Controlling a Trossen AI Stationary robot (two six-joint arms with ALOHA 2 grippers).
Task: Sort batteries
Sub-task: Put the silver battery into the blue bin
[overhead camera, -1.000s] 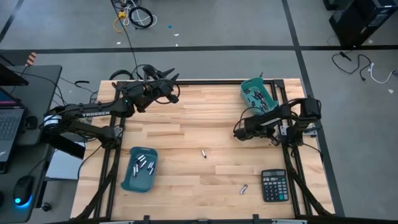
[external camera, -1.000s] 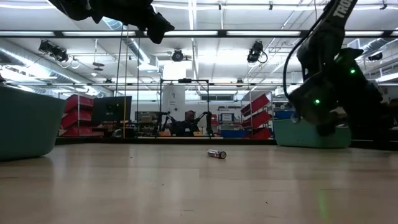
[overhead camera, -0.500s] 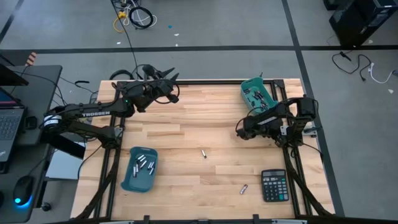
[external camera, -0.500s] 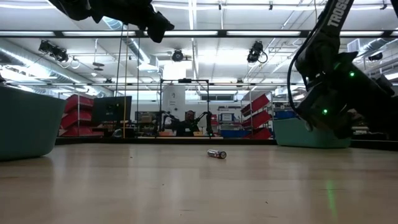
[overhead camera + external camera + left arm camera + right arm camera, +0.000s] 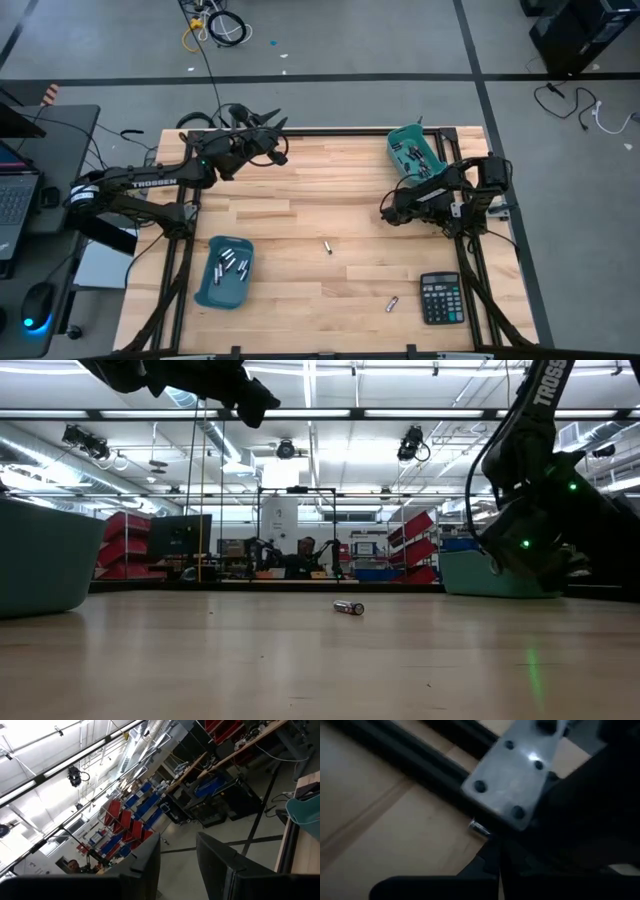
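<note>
Two loose batteries lie on their sides on the wooden table: one near the middle (image 5: pixel 327 247), which also shows in the low view (image 5: pixel 349 607), and one near the front (image 5: pixel 392 303). More batteries lie in two teal bins, one at the near left (image 5: pixel 225 272) and one at the far right (image 5: pixel 415 155). My left gripper (image 5: pixel 177 865) hangs open and high over the table's far left (image 5: pixel 275 135), holding nothing. My right gripper (image 5: pixel 496 867) is shut and bare, low over the table's right side (image 5: pixel 388 212), beside the far right bin.
A black calculator (image 5: pixel 440 298) lies at the near right corner. The right wrist view shows a dark frame rail with a metal bracket (image 5: pixel 515 775) and a small silver cylinder (image 5: pixel 479 828) on the wood beside it. Bare wood lies between the bins.
My right arm has drawn back a little toward the table's right edge, and its gripper has tipped somewhat while staying shut.
</note>
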